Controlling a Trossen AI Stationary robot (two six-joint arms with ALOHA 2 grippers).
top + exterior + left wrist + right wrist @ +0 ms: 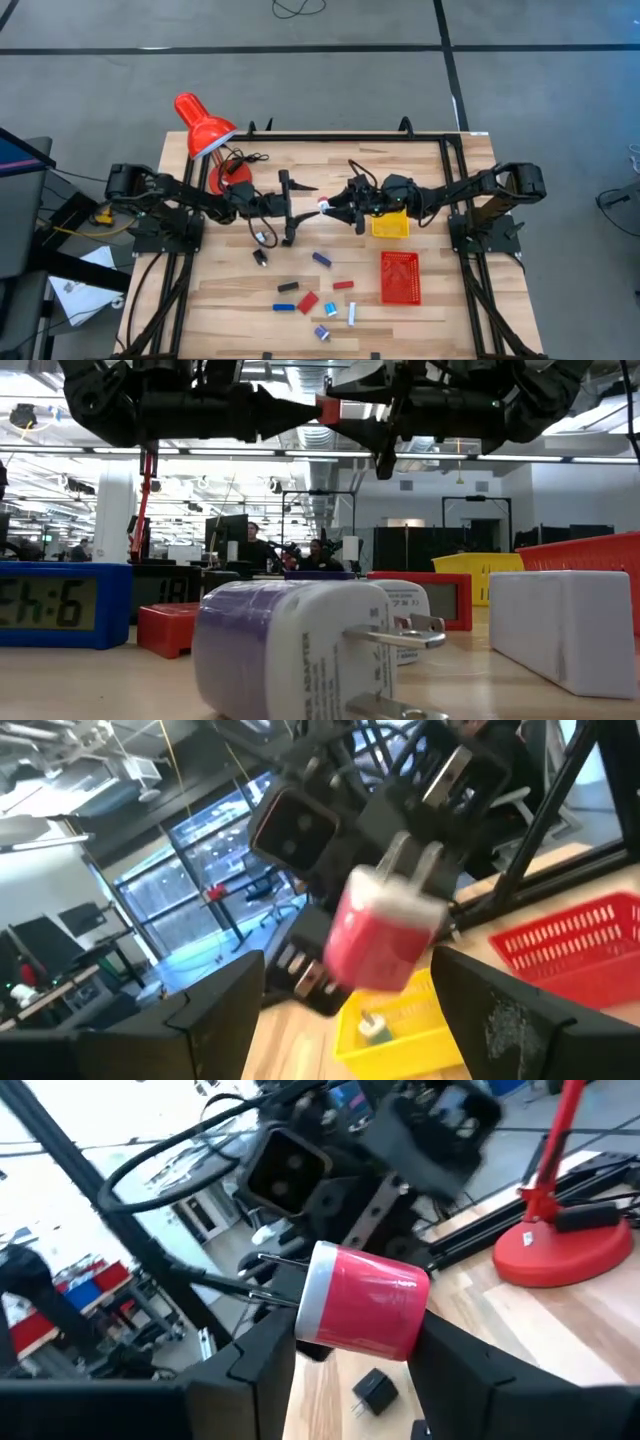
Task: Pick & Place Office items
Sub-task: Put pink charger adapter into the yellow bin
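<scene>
A red plug adapter [365, 1310] with a white pronged end hangs high over the middle of the table, between my two grippers. My right gripper [355, 1365] comes in from the table's right and is shut on it. My left gripper [350, 995] faces it from the left. It is open, with one finger on either side of the adapter [385, 935] and apart from it. From table height, the adapter [328, 408] shows between the two arms. Several other office items [315, 300] lie on the near part of the table. My right gripper pinches the adapter's red body [400, 1335] between its two fingers [450, 1365]. The fingers come in level from the table's right side. The adapter is lifted clear, high above the wood. Its white end and prongs [275, 1275] stick out sideways past the fingers.
A yellow tray [390, 227] sits under my right arm, with a red mesh basket [400, 277] nearer the front edge. A red desk lamp [205, 125] stands at the far left. Close to the low camera are a purple-and-white adapter [300, 650], a blue clock [60, 605] and a white block [565, 625].
</scene>
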